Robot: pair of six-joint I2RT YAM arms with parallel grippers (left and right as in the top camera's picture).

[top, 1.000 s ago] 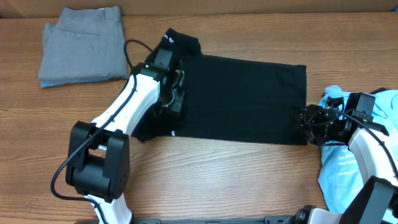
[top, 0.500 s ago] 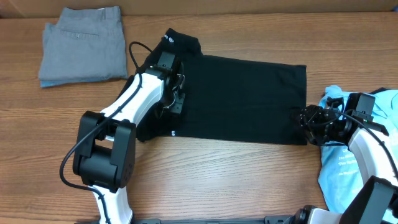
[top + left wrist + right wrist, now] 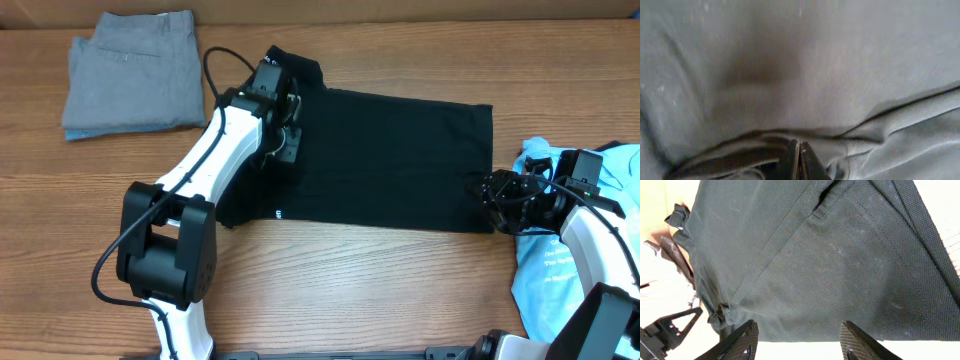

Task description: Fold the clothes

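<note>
Black short-sleeved shirt [image 3: 400,160] lies flat at centre of wooden tabletop [image 3: 350,290], collar at left end. Left tool [image 3: 799,154]: fingers together, empty above shirt near collar. Right tool [image 3: 800,342]: fingers apart over shirt's right hem, nothing held. Light blue printed tee [image 3: 545,275] under right arm. Folded grey trousers [image 3: 130,70] at far left corner.

No legible text, black shirt [image 3: 400,160] logos [image 3: 277,213] (tiny) unreadable

The left arm [image 3: 215,150] and right arm [image 3: 590,240]: white shells, bulky black joints, black cable [image 3: 207,70]. The right end effector [image 3: 799,326] has glossy black fingers [image 3: 740,342].
</note>
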